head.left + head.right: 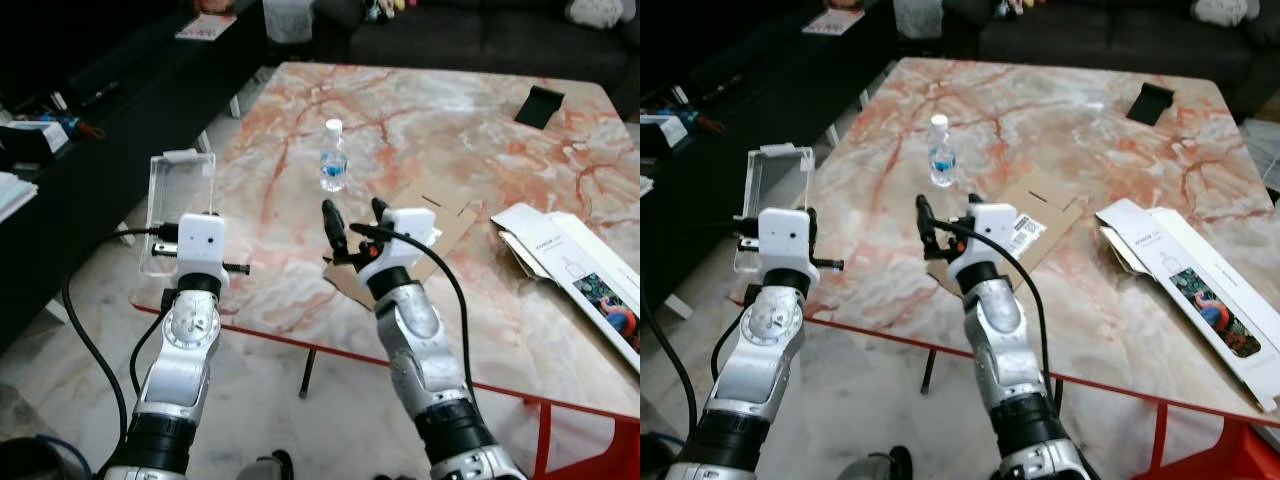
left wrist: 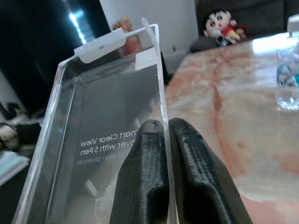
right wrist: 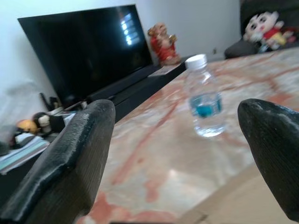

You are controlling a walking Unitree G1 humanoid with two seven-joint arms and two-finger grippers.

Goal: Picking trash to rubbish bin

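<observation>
My left gripper (image 2: pixel 164 140) is shut on the edge of a clear plastic phone-cover package (image 1: pixel 178 207), held upright over the table's left edge. A small plastic water bottle (image 1: pixel 333 157) with a blue label stands on the marble table (image 1: pixel 440 120), ahead of my right gripper (image 1: pixel 353 224). That gripper is open, above the near end of a flat brown cardboard piece (image 1: pixel 432 222). The bottle (image 3: pixel 204 102) sits between the two spread black fingers (image 3: pixel 74 154) in the right wrist view. A flattened white box (image 1: pixel 575 272) lies at the right.
A black object (image 1: pixel 540 105) rests at the table's far right. A dark TV cabinet (image 1: pixel 90 110) with clutter runs along the left. A dark sofa (image 1: pixel 480 35) stands behind the table. The table has a red frame (image 1: pixel 540 402) along its near edge.
</observation>
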